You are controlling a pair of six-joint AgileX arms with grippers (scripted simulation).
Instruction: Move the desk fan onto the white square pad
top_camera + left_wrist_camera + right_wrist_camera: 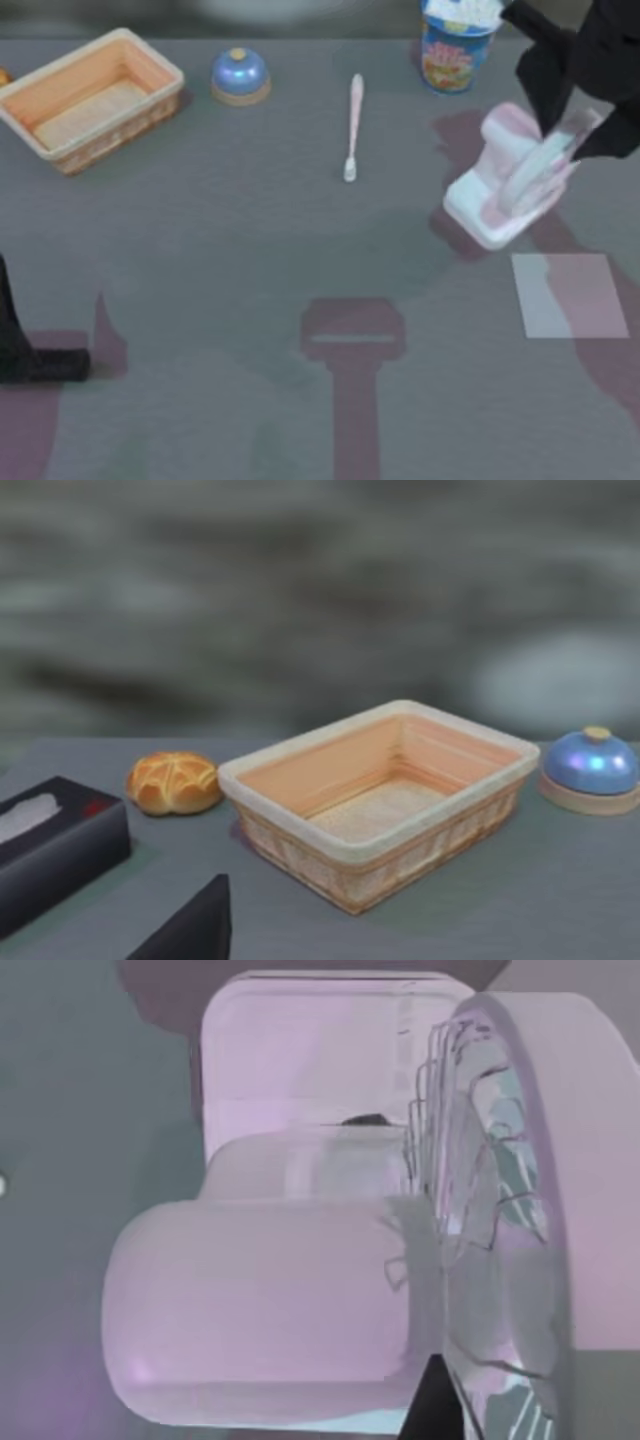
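The desk fan (505,180) sits at the table's right, up-left of the white square pad (570,294) and apart from it. Its long axis runs diagonally, base toward lower-left, grille head (500,1210) toward upper-right. The right gripper (572,128) is at the head; whether it grips cannot be told. The left gripper (45,365) is parked at the left edge. 1 basket (380,800) holds nothing; 1 cup (455,40) stands behind the fan
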